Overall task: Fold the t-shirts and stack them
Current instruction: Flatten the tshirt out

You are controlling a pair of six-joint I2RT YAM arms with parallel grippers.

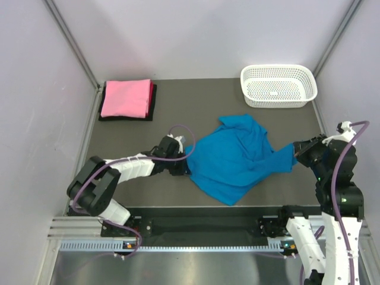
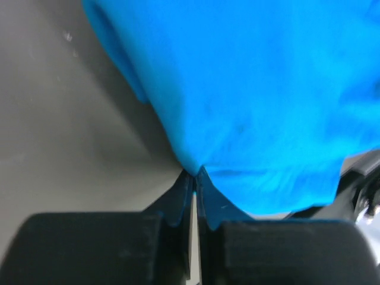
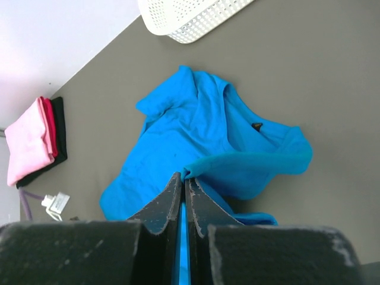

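Pale lilac walls are enclosing a dark grey tabletop [image 1: 196,101], and a white mesh basket [image 1: 279,101] is standing on it at the back. A blue shirt [image 1: 237,157] is lying crumpled and unfolded on the near side of the basket and a little to its left. It is lying apart from the basket, with bare tabletop showing between the two. Its bulk is spreading wide and loose, one flap is bunching up on the side toward the basket, and a narrower strip is stretching out nearer than the basket's right end. A folded stack [image 1: 126,97] is resting far to the left of the basket, level with it and well apart from the shirt. Pink cloth is lying on top of it, with red and black layers peeking out underneath.

The left fingers [image 1: 185,164] are meeting the shirt at its edge farthest left of the basket. Seen from the left wrist, these fingers [image 2: 178,202] are pressing together and pinching a small peak of the shirt [image 2: 255,89] at their tips, low over the tabletop.

The right fingers [image 1: 300,153] are sitting nearer than the basket's right end, at the tip of the narrow strip. Seen from the right wrist, these fingers [image 3: 160,208] are pressing tight on a fold of the shirt [image 3: 196,136], with blue showing in the slit between them. The cloth is rising off the tabletop in a ridge toward them. Beyond it, the neck opening with a small dark label [image 3: 256,126] is facing up. The basket [image 3: 190,18] is showing farther off, and the stack [image 3: 35,142] is showing far to the basket's left.
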